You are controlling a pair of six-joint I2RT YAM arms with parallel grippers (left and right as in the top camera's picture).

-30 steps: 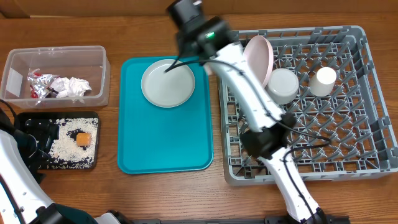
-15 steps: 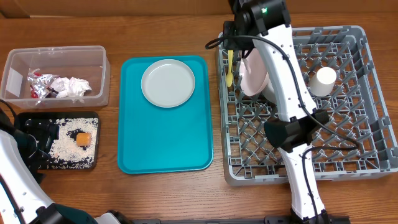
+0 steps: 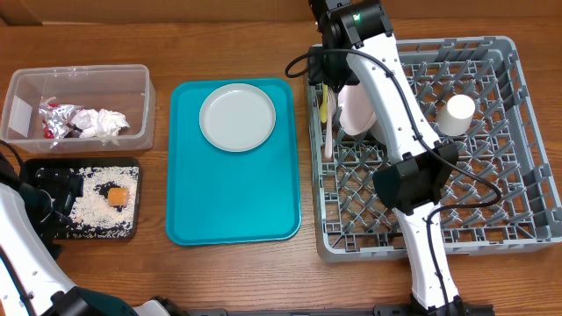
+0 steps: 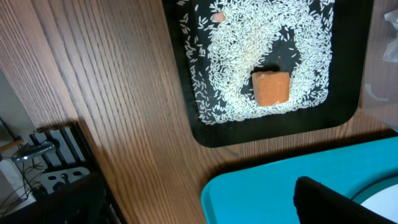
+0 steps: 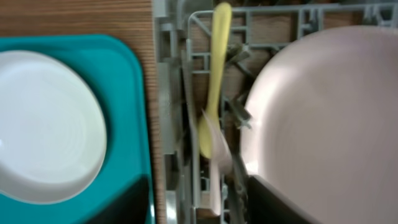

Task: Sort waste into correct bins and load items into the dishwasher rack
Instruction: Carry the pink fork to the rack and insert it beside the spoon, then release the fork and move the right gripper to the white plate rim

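Fingers [image 5: 127, 202] of the right gripper [image 5: 198, 190] stand spread above the spoon [image 5: 214, 74], upper left of the rack [image 3: 518, 230]. Best to rise straight up, clear of the pink plate [image 5: 323, 112].

The table [image 3: 88, 35] is seen in warm brown wood, streaked with a darker grain. The serving tray [image 3: 233, 202] is coloured a flat teal, and the white plate [image 3: 237, 117] on it is pale and unpatterned. The rack [image 3: 492, 175] is rendered in grey as an open grid. A yellow spoon [image 5: 214, 74], a pinkish-white plate [image 5: 323, 118] and a white cup [image 3: 457, 114] are shown against it. White rice [image 4: 249, 37] is speckled across the black tray [image 4: 205, 134] around an orange cube [image 4: 272, 88]. Inside the clear tub [image 3: 18, 96], a white napkin [image 3: 105, 121], silver foil [image 3: 61, 118] and a red packet [image 3: 47, 132] are seen.
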